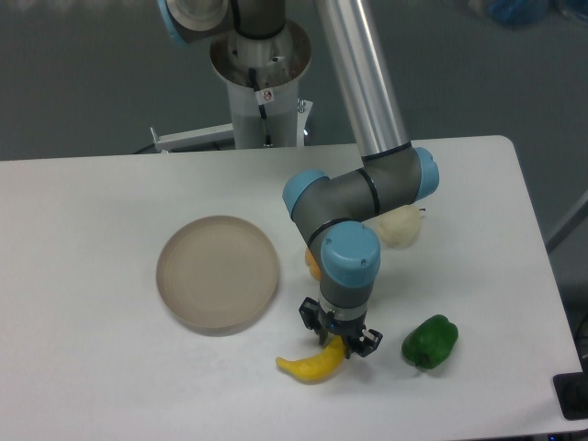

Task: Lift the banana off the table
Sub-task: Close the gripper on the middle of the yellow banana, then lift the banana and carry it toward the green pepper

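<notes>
From my screen I take the round beige plate (218,273) as my reference for all places. It lies on the white table (83,230), a little left of the middle.

The banana (310,366) is lying on the table, in front of the plate and to its right side, near the plate's front edge but apart from it. Its thin pointed end is toward the plate side, and its thicker end goes up to the right, under the gripper (341,342).

The gripper hangs from the arm (354,197) and points straight down, on the right of the plate. Its two dark fingers (310,317) stand on both sides of the thick end of the banana. They are about half open. I cannot tell for sure if they press it firmly. The long part of the banana looks to rest on the table.

A green pepper (430,342) lies further right from the plate, beyond the gripper and apart from it. A pale, whitish thing (401,226) sits behind the arm's elbow, right of the plate. A small orange piece (312,264) shows just beside the plate's right edge, mostly hidden by the arm.
</notes>
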`<state>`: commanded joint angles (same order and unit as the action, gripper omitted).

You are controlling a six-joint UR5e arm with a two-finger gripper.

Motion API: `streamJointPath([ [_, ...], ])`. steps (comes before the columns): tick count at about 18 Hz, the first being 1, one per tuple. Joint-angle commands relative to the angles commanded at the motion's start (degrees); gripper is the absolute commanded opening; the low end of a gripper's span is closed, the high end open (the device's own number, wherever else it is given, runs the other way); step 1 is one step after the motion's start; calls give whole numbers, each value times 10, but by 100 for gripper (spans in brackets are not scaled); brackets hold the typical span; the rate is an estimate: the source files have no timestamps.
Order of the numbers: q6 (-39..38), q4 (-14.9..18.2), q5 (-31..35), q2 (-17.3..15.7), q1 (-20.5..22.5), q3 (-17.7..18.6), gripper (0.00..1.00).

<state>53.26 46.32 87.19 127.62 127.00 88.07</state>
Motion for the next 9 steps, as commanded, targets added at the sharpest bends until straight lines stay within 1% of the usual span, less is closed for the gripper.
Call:
streamJointPath([
  [3,0,1,0,-3,1,0,39],
  [6,2,2,0,-9,4,-9,39],
  [8,36,5,1,-26,11,-9,39],
  [9,58,10,2,-44,18,-5,39],
])
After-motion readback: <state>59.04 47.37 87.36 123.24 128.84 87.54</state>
